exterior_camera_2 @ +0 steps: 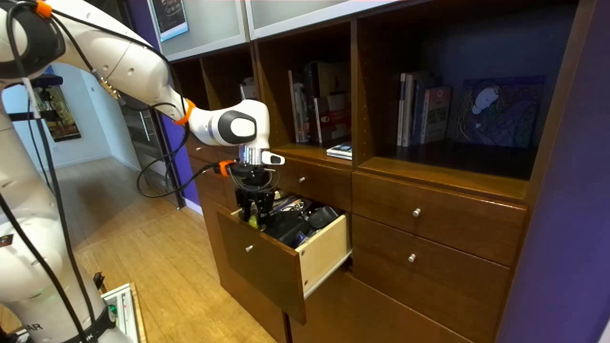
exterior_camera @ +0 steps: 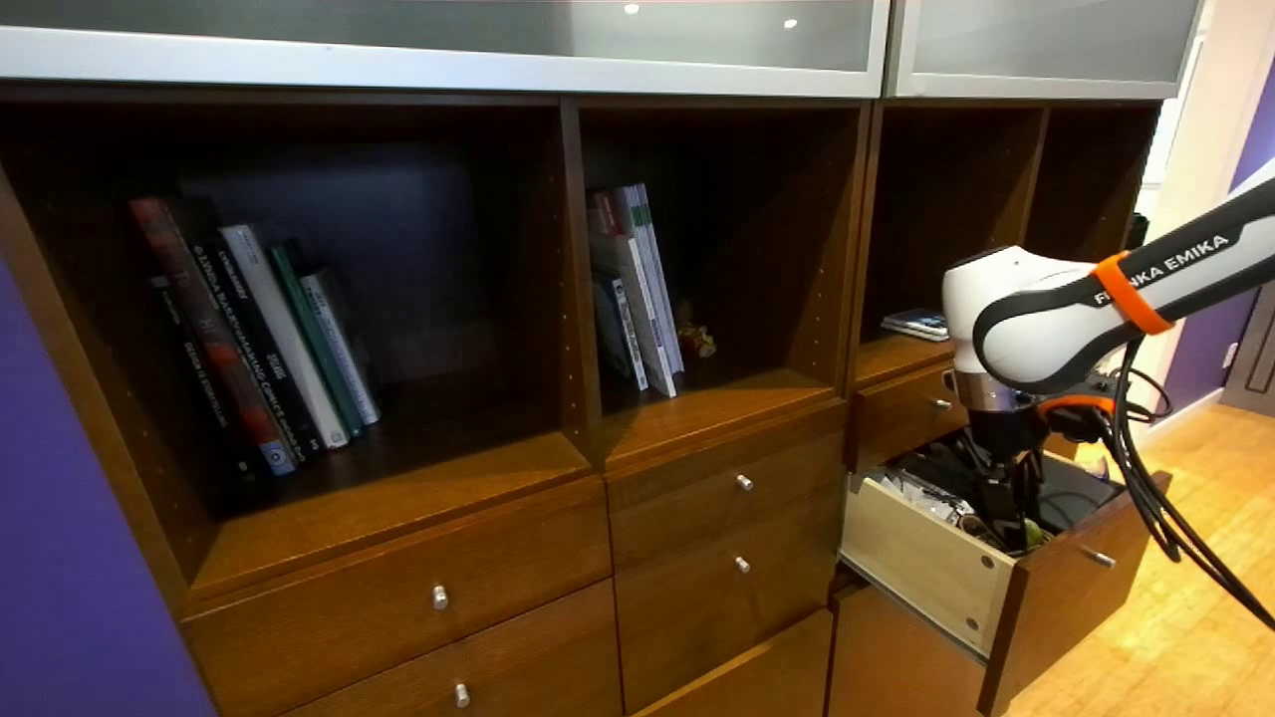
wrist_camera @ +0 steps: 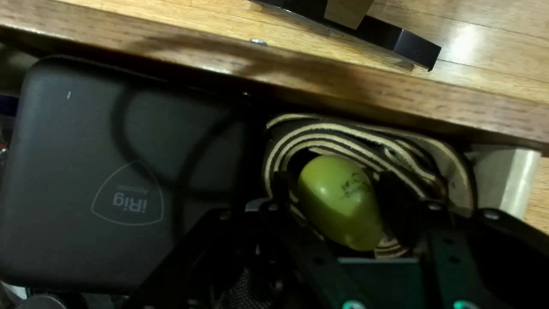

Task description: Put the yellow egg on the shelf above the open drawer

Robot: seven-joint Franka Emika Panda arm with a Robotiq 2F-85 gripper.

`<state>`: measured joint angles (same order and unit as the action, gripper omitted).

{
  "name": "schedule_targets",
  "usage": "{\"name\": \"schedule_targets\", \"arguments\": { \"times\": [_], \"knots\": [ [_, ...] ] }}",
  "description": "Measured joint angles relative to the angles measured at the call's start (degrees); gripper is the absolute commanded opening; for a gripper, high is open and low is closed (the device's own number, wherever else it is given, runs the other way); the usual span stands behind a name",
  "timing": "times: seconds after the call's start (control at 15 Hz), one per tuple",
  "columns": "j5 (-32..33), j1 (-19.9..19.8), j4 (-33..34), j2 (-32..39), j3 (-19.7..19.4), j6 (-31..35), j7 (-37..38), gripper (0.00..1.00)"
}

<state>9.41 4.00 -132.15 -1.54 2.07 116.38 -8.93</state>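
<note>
The yellow egg [wrist_camera: 339, 201] is yellow-green with dark writing. It lies inside the open drawer [exterior_camera_2: 262, 259], in the hollow of a rolled strap [wrist_camera: 334, 133]. It also shows in an exterior view [exterior_camera_2: 253, 222] below my fingers. My gripper [wrist_camera: 333, 189] is down in the drawer, with its fingers on both sides of the egg. A gap shows between the left finger and the egg; contact on the right is too dark to tell. The shelf [exterior_camera_2: 305, 151] is the brown cubby above the drawer, seen in both exterior views [exterior_camera: 882, 360].
A black iRig case [wrist_camera: 128, 180] lies beside the strap. The drawer's front edge [wrist_camera: 193, 56] and pale side wall [exterior_camera: 921, 558] rise around the gripper. A closed drawer [exterior_camera_2: 319, 183] sits between. Thin flat items [exterior_camera_2: 340, 150] and upright books [exterior_camera_2: 299, 112] occupy the shelf.
</note>
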Motion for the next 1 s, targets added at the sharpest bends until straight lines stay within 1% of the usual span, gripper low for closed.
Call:
{"name": "schedule_targets", "arguments": {
  "times": [0.13,0.4,0.6,1.0],
  "knots": [
    [0.5,0.0,0.1,0.0,0.2,0.0,0.0,0.19],
    [1.0,0.0,0.8,-0.4,0.4,-0.1,0.0,0.19],
    [1.0,0.0,1.3,-2.0,0.5,-0.6,0.0,0.19],
    [1.0,0.1,2.0,-7.1,0.7,-4.6,0.4,0.19]
  ]
}}
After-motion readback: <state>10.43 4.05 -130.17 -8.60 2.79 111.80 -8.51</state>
